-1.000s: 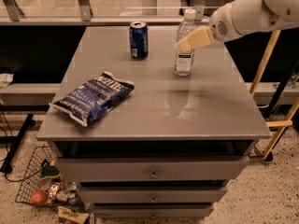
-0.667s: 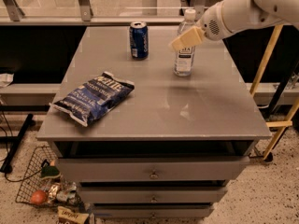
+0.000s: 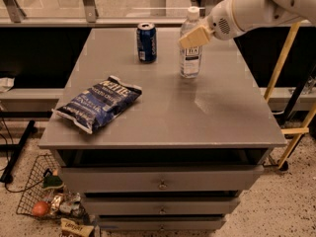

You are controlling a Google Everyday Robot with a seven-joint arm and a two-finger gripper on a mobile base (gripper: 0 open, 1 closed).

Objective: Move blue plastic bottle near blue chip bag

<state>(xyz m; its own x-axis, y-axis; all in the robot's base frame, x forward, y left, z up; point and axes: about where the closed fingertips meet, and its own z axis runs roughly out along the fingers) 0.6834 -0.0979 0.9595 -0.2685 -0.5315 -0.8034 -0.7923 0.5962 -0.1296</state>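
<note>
The blue plastic bottle, clear with a white cap and a white label, stands upright at the back right of the grey table top. My gripper reaches in from the upper right and lies in front of the bottle's shoulder, just under the cap. The blue chip bag lies flat near the table's front left, well apart from the bottle.
A blue soda can stands at the back of the table, left of the bottle. The table has drawers below. A wire basket with clutter sits on the floor at the lower left. A yellow frame stands to the right.
My gripper has moved left slightly, staying in front of the bottle's upper part. The bottle seems to have shifted very slightly left. The bag and can have not moved.
</note>
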